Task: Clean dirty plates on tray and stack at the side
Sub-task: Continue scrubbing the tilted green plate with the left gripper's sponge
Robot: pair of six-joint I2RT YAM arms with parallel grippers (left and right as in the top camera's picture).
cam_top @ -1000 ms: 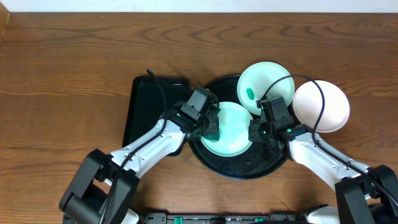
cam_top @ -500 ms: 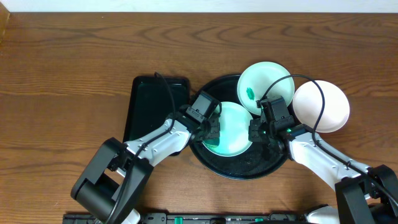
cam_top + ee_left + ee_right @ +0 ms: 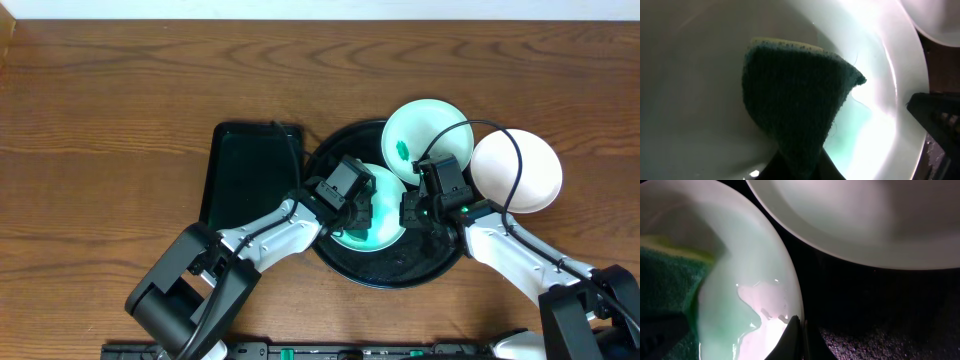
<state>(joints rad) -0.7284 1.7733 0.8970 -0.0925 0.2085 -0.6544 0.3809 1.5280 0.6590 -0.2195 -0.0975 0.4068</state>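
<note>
The tray [image 3: 400, 262] sits at table centre, with a smaller rectangular tray [image 3: 245, 165] just beside it at 9 o'clock. One mint plate [image 3: 386, 198] lies inside the tray. The left gripper [image 3: 358, 215] is over it, clenched on a dark green sponge [image 3: 795, 100] that presses flat on the plate's glossy inside. The right gripper [image 3: 408, 212] is at that plate's 3 o'clock edge, fingertips closed together on the rim, apparently pinching it.

A second mint plate [image 3: 430, 135] rests at the tray's 1 o'clock, overlapping the rim, with a small green smear [image 3: 403, 150] on its left side. The white plate [image 3: 520, 170] sits on the wood at the tray's 2 o'clock, touching the second mint plate or nearly so.
</note>
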